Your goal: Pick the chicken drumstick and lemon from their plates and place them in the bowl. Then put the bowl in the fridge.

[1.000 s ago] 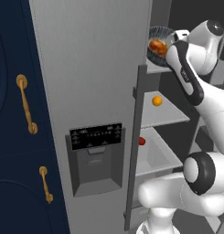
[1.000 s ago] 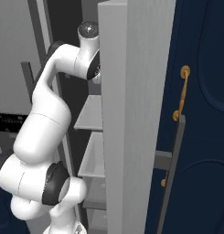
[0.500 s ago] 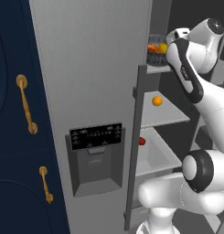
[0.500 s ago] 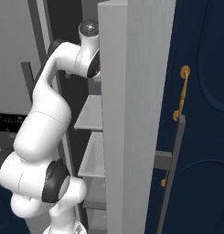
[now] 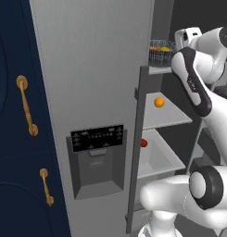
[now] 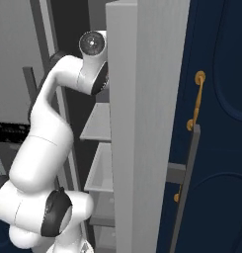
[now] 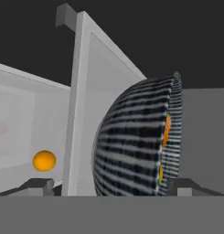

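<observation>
The dark speckled bowl [image 5: 161, 54] rests on the top shelf [image 5: 157, 70] inside the open fridge [image 5: 87, 92]. Orange-brown and yellow show over its rim: the chicken drumstick [image 7: 168, 130] and, beside it, a sliver of the lemon [image 7: 161, 173]. In the hand view the bowl [image 7: 131, 141] looms close and on its side. My gripper [image 7: 112, 185] is open, its fingertips [image 7: 38, 185] far apart on either side of the bowl without pinching it. The plates are out of view.
A round orange ball [image 5: 159, 102] lies on the middle shelf, also in the hand view as the orange ball [image 7: 44, 161]. A small red ball [image 5: 143, 143] sits lower down by the drawer. The fridge door's edge [image 5: 139, 139] stands left of the arm. Navy cabinets [image 5: 13, 139] with gold handles flank the fridge.
The bowl has come down a little onto the top shelf. The jaws, shut on its rim before, have spread wide and let it go.
</observation>
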